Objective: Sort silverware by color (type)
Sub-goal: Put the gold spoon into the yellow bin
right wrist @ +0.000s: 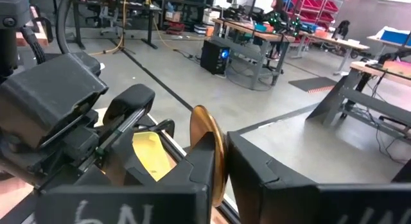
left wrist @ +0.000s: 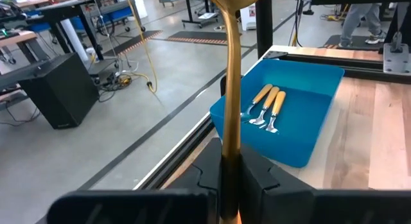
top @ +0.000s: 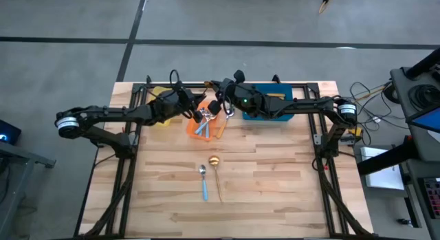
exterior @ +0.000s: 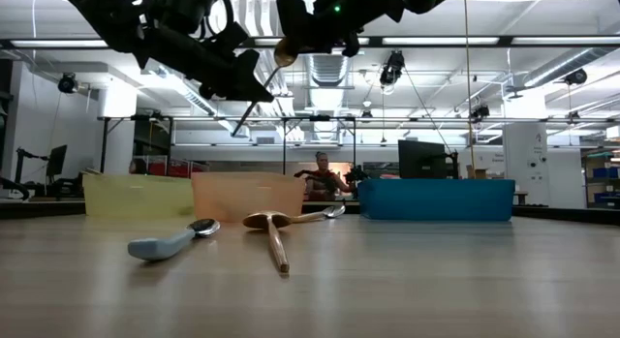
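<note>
From above, both grippers are seen meeting over the orange bin [top: 206, 126], where blue-handled spoons lie; a gold spoon [top: 216, 172] and a blue-handled spoon [top: 203, 182] are left on the table [top: 275, 192]. At table height, a held gold spoon [exterior: 266, 81] is raised between them, apparently for a handover. The left gripper [left wrist: 230, 179] is clamped on its handle. The right gripper [right wrist: 221, 161] is seen around its bowl, loosely.
</note>
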